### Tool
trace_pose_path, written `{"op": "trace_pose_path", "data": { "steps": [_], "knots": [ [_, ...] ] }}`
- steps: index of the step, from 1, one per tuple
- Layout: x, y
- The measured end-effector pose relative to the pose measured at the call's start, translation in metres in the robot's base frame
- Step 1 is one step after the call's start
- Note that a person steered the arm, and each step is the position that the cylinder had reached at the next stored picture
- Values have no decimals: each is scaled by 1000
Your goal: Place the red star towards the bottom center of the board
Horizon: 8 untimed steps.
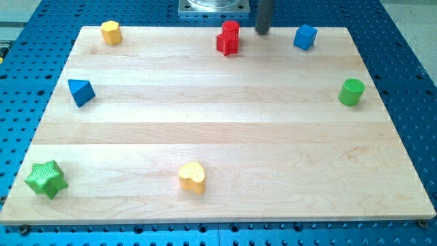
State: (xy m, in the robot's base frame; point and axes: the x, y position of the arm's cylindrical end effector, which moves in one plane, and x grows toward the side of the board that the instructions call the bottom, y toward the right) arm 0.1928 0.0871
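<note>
The red star [227, 43] lies at the view's top centre of the wooden board [218, 137], touching a red cylinder-like block [231, 29] just above it. My tip [262, 32] is at the board's top edge, a short way to the right of the red blocks and apart from them. The rod rises out of the view's top.
A yellow hexagon [111, 32] sits at the top left, a blue cube [305, 37] at the top right, a green cylinder [351, 91] at the right edge, a blue triangle [80, 91] at the left, a green star [46, 179] at the bottom left, a yellow heart [193, 178] at the bottom centre.
</note>
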Motion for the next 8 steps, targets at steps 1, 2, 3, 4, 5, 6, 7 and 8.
{"op": "trace_pose_path", "data": {
  "steps": [1,2,3,4,5,6,7,8],
  "knots": [
    [0,-56],
    [10,-57],
    [22,-33],
    [1,-37],
    [0,-91],
    [1,-106],
    [3,-82],
    [3,-76]
  ]
}}
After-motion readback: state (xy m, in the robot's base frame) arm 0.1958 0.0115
